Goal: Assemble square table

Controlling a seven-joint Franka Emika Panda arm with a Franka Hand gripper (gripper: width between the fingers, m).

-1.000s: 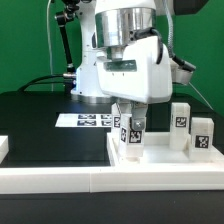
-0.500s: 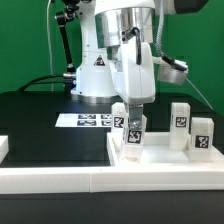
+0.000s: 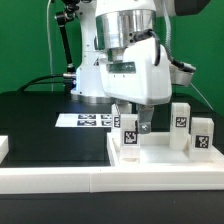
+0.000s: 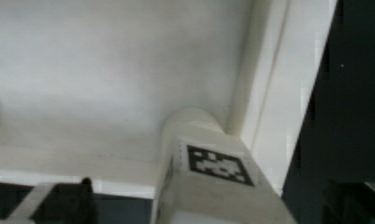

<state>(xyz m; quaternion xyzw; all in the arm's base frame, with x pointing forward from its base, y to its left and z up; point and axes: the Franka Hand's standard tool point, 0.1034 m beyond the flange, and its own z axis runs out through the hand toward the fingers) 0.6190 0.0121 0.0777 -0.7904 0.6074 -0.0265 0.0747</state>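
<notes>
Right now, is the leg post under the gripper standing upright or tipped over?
Upright. The leg post stands vertical on the tabletop, tag facing the camera, like the two posts beside it. The gripper hangs just above.

The arm's white wrist housing (image 3: 128, 62) hangs in the upper middle of the exterior view, pointing straight down. Below it the hand (image 3: 137, 125) reaches low, close to the desk (image 3: 40, 120). Its dark fingers (image 3: 146, 126) point down; they are parted. The wrist view shows the white post with its tag, and dark finger tips (image 4: 56, 200) at the bottom edge, blurred.
</notes>
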